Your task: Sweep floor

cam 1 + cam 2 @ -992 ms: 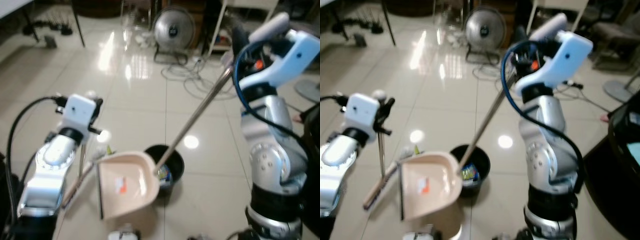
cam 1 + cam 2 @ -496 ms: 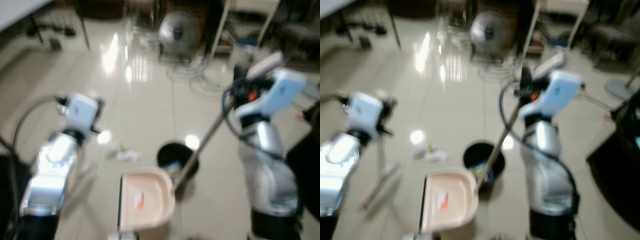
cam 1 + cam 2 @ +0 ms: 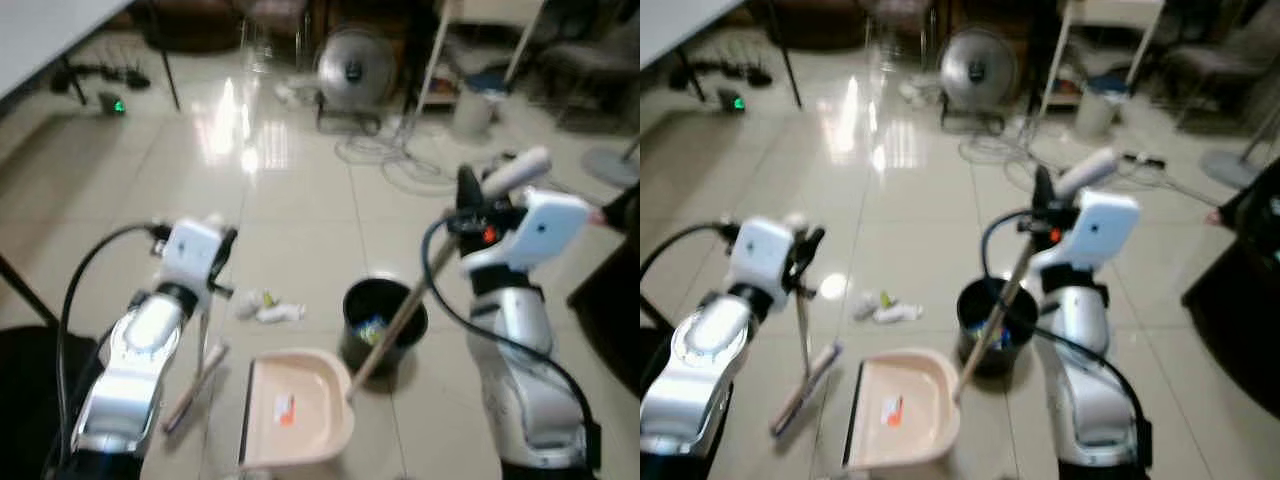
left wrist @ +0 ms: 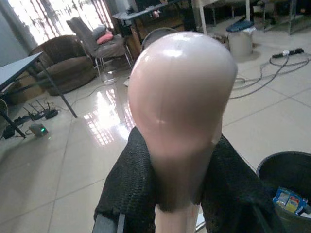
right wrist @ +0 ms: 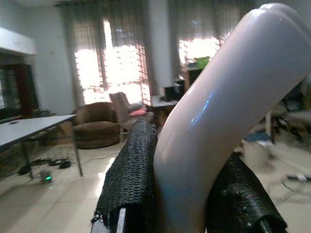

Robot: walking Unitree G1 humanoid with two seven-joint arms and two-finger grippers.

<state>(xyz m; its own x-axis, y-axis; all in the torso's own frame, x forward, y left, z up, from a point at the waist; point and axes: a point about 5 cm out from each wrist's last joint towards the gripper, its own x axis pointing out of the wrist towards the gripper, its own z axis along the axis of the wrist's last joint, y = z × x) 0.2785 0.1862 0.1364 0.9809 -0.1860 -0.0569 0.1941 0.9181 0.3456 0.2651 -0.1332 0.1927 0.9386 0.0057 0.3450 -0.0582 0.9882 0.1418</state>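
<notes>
My left gripper [image 4: 177, 194] is clenched on the smooth, rounded pale-pink plastic knob of the broom handle [image 4: 182, 92]; my mesh-textured black fingers [image 4: 131, 189] press on both sides of its neck. From my head, the thin metal shaft drops almost straight down from that gripper to the broom head [image 3: 195, 385], a long narrow strip lying slanted on the glossy cream tiled floor [image 3: 300, 215].

My right gripper [image 5: 182, 194] is clamped around the curved, glossy pale plastic grip of the dustpan handle [image 5: 218, 111], woven black pads [image 5: 131, 179] on either side. Its long metal pole [image 3: 400, 318] slants down across the front of the round black waste bin [image 3: 383, 325] to the beige plastic dustpan [image 3: 297, 408], a shallow scoop with a raised rim resting flat on the tiles just beside the bin. A small orange-and-white sticker is stuck to the pan.

Crumpled white and yellow litter [image 3: 265, 305] sits on the tiles near the broom, apart from the pan. Colourful wrappers [image 4: 289, 199] lie in the bin. A round metal fan [image 3: 352, 68] and loose cables [image 3: 400, 155] are further off.
</notes>
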